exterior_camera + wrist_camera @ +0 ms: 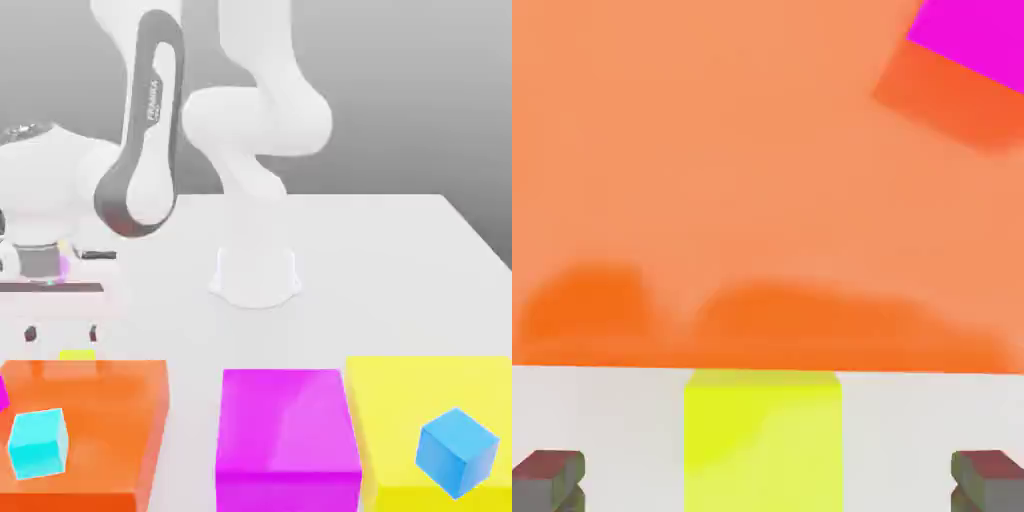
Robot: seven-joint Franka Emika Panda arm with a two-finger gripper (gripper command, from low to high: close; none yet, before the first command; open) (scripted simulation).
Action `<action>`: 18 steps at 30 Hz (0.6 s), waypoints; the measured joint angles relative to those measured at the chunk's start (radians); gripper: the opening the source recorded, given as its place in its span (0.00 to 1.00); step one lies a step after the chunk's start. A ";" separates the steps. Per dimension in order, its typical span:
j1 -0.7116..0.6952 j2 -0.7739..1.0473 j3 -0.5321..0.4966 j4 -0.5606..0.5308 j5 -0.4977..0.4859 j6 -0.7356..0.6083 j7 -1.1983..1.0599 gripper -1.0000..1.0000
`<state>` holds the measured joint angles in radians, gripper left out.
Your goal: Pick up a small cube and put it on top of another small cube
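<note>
Your claw [62, 335] is at the exterior view's left, pointing down over the bench [350, 250], its two fingers spread as wide as they go, with nothing held between them. The yellow cube [77, 354] sits on the bench on the far side of the orange block [110, 415], so in the exterior view you see just a strip of it above the block's back edge. In the hand view, you have the cube in the space between the two fingers, bare bench showing on either side of it. It lies right beside the orange block's edge; you can't tell whether they touch.

On top of the orange block you have the cyan cube [38, 443], and a magenta piece [977, 35] that is cut off by the picture edge in both views. The magenta block [285, 420] stands to the exterior view's right of the orange one, with the big yellow block [395, 385] next along, carrying the blue cube [457, 452], which is turned corner-forward.
</note>
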<state>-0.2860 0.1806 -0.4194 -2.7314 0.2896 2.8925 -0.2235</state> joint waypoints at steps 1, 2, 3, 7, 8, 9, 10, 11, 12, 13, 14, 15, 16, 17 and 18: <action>-0.041 0.036 0.051 0.008 0.048 0.026 -0.038 0.50; -0.080 0.072 0.100 0.018 0.097 0.051 -0.075 0.50; -0.126 0.107 0.155 0.027 0.136 0.078 -0.107 0.50; -0.162 0.135 0.198 0.034 0.166 0.098 -0.130 0.00; -0.162 0.135 0.198 0.034 0.166 0.098 -0.130 0.00; -0.162 0.135 0.198 0.034 0.166 0.097 -0.129 0.00; -0.181 0.149 0.220 0.037 0.181 0.108 -0.141 0.00; -0.169 0.138 0.205 0.034 0.168 0.100 -0.132 0.00; -0.144 0.115 0.174 0.028 0.138 0.083 -0.109 0.00; -0.114 0.086 0.135 0.020 0.098 0.062 -0.078 0.00; -0.087 0.052 0.096 0.010 0.049 0.039 -0.040 0.00; -0.062 0.016 0.059 0.001 -0.004 0.015 0.000 0.00; -0.049 -0.021 0.033 -0.008 -0.063 -0.010 0.044 0.00; -0.042 -0.059 0.013 -0.017 -0.120 -0.036 0.086 0.00; -0.047 -0.084 0.000 -0.005 -0.162 -0.051 0.111 0.00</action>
<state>-0.3326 0.0969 -0.4194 -2.7364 0.1272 2.8418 -0.1124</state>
